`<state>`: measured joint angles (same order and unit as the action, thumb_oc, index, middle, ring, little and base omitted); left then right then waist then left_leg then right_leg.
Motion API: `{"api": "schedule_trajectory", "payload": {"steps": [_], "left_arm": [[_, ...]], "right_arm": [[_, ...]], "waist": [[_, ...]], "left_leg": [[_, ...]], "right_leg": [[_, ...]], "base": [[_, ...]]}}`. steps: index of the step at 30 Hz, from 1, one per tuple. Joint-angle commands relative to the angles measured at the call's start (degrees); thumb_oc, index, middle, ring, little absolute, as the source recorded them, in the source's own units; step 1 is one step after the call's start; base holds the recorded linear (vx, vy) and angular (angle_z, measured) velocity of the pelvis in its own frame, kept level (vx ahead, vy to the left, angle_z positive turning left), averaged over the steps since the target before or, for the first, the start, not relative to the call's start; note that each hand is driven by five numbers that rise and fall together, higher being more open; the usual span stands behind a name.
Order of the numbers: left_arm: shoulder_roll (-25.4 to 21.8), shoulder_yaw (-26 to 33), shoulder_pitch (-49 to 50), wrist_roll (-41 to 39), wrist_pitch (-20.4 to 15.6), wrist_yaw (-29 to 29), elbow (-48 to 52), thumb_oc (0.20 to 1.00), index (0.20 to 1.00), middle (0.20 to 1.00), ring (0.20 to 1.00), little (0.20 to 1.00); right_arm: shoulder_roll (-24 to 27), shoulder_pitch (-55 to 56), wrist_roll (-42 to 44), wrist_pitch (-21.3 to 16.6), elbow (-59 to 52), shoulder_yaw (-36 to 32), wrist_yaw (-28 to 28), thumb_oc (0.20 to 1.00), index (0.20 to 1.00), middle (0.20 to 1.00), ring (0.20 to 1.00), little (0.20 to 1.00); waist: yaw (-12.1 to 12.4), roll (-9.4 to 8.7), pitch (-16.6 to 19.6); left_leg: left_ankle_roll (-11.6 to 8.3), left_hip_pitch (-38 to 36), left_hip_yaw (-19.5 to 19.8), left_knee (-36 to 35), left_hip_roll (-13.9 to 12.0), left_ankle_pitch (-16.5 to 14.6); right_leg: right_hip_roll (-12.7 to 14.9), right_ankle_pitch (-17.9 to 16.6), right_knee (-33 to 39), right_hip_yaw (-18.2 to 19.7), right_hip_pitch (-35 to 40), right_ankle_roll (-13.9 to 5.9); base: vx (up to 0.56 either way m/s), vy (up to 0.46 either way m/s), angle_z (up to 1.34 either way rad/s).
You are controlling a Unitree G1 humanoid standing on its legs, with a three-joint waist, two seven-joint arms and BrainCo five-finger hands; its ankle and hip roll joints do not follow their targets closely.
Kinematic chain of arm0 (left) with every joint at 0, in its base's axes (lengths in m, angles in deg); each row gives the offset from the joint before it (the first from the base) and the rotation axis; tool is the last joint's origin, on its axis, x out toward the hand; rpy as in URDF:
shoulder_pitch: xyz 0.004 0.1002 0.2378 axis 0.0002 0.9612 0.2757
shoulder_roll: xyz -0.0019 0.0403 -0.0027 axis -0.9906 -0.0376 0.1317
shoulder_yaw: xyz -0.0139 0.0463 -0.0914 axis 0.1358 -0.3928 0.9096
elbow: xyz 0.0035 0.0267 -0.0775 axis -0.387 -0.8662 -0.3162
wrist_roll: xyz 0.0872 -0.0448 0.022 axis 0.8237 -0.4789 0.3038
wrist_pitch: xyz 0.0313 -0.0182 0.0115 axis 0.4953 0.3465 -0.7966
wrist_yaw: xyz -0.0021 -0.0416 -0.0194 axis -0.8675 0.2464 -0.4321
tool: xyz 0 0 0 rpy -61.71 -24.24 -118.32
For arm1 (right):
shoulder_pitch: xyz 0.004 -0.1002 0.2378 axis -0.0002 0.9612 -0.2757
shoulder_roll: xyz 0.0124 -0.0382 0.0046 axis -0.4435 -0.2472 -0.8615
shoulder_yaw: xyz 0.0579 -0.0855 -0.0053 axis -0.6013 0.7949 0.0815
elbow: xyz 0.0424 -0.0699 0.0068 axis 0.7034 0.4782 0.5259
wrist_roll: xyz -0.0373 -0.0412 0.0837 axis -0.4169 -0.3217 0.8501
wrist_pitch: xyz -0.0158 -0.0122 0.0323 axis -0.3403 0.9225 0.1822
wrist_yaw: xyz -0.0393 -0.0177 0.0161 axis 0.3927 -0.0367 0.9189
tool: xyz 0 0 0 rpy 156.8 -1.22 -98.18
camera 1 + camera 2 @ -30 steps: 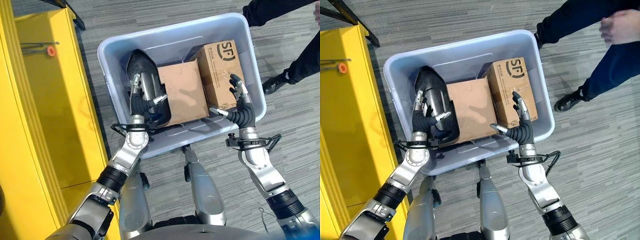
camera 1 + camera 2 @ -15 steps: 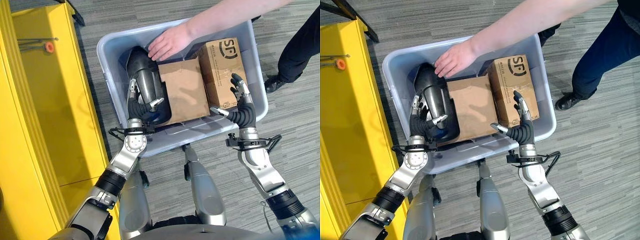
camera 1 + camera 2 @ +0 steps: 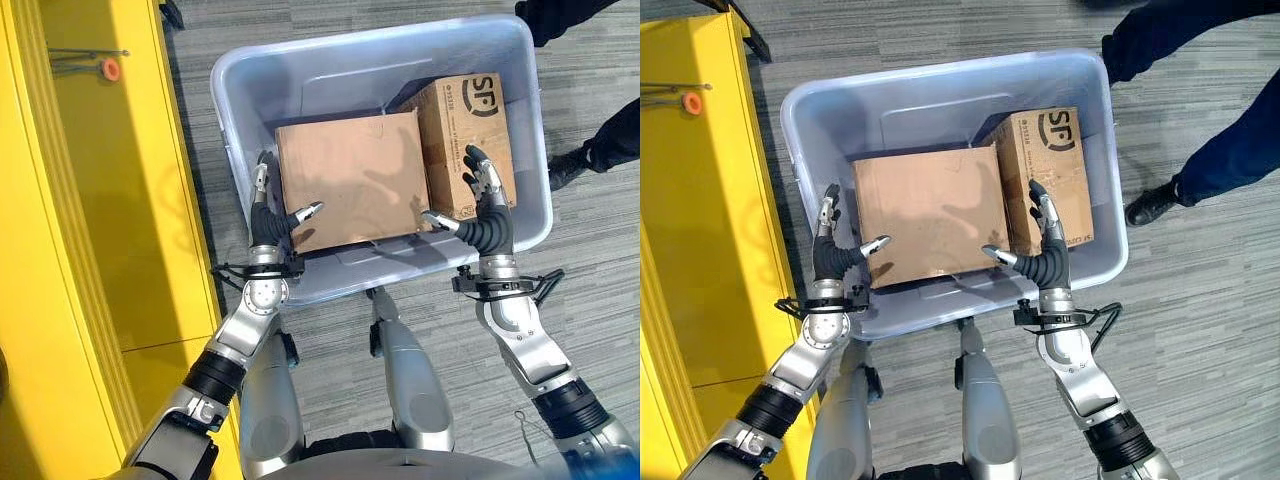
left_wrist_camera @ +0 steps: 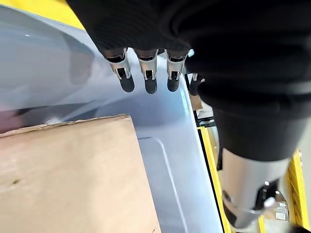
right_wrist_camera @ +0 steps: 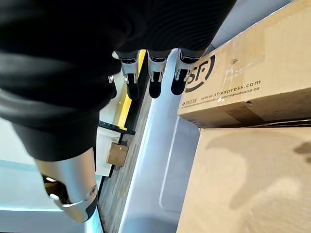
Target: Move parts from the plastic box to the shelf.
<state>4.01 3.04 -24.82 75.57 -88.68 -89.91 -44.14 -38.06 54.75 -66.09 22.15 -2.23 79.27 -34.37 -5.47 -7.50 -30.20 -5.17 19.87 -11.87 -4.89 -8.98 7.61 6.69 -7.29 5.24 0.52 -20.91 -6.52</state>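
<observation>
While both hands hover over its near edge, the grey plastic box (image 3: 232,95) sits on the grey striped floor (image 3: 600,300) with 2 cardboard boxes inside it. A plain cardboard box (image 3: 350,178) lies flat across the middle of the plastic box, its broad top face up. Just beside it on the robot's right stands a printed cardboard box (image 3: 465,135), narrower and pushed toward the right wall and far corner; the 2 cartons touch or nearly touch along their shared side. The far-left part of the plastic box's floor is bare pale plastic. The left hand (image 3: 265,215) is above the near-left corner of the plain cardboard box, fingers straight and spread with the thumb stretched toward the carton's edge, holding nothing; in its wrist view the fingers (image 4: 146,77) hang free over the plastic box's inner wall. The right hand (image 3: 482,210) is over the near end of the printed cardboard box, likewise spread wide, thumb reaching toward the seam between the 2 cartons, with nothing gripped; its wrist view shows the fingers (image 5: 155,80) clear of the carton's printed face. To the robot's left stands the yellow shelf (image 3: 90,200), with a small orange part (image 3: 110,70) lying on it. A person's dark-trousered leg and black shoe (image 3: 570,165) stand on the floor at the right.
</observation>
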Motion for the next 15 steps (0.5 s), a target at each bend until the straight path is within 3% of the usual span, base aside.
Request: {"api": "schedule_trajectory", "payload": {"steps": [1, 15], "left_arm": [[-0.65, 2.4, -2.74, 1.96, -2.2, 0.29, -0.05, 1.0, 1.0, 1.0, 1.0, 1.0], [-0.35, 2.33, -2.64, 1.35, -1.86, 0.83, -1.44, 1.0, 1.0, 1.0, 1.0, 1.0]], "right_arm": [[0.57, -1.13, 0.46, -3.72, -4.57, -3.04, 0.82, 1.0, 1.0, 1.0, 1.0, 1.0], [0.68, -0.58, 0.78, -3.69, -4.47, -2.96, 0.53, 1.0, 1.0, 1.0, 1.0, 1.0]], "waist": [[-0.32, -2.32, 0.41], [-0.47, -2.44, 0.42]], "left_leg": [[-4.31, -4.12, 0.84, -0.11, -4.32, 2.07], [-4.22, -4.63, 0.7, -0.11, -4.19, 1.73]], "right_leg": [[1.86, -7.03, -2.07, 1.76, -1.93, -4.31], [1.84, -6.78, -1.95, 1.66, -1.32, -4.18]], "base": [[0.0, 0.0, 0.0], [0.0, 0.0, 0.0]]}}
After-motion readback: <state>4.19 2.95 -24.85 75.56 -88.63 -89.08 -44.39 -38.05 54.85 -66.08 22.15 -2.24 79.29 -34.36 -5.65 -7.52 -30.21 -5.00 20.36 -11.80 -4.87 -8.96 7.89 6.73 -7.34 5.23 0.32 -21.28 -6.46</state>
